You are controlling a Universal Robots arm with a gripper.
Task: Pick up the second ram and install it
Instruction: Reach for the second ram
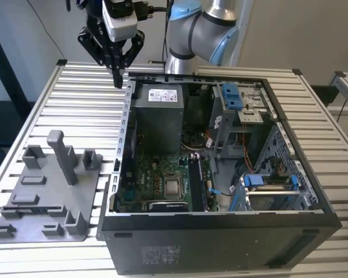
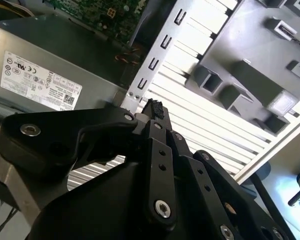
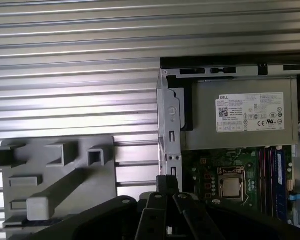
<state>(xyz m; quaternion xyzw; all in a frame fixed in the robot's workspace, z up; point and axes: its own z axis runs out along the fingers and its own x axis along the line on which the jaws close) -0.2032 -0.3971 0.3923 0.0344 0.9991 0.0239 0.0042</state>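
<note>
I am hanging over the slatted table [image 1: 40,104], just outside the far corner of the open computer case [image 1: 220,249], which is taking up the exterior view from two round to seven o'clock. The grey tray [image 1: 49,200] is sitting at eight o'clock, and one pair of its blocks is holding a thin dark board. The case's side wall [image 1: 126,133] is rising just beside me, and the power supply [image 1: 158,116] is standing between me and the motherboard [image 1: 142,188]. I judge that the second ram [image 1: 195,182] is still sitting in its holder on the grey tray. Its long axis is running nine to three. It is lying toward seven o'clock from my claw [image 1: 119,81], well apart and lower. My claw is pinched closed and gripping nothing I can see.
</note>
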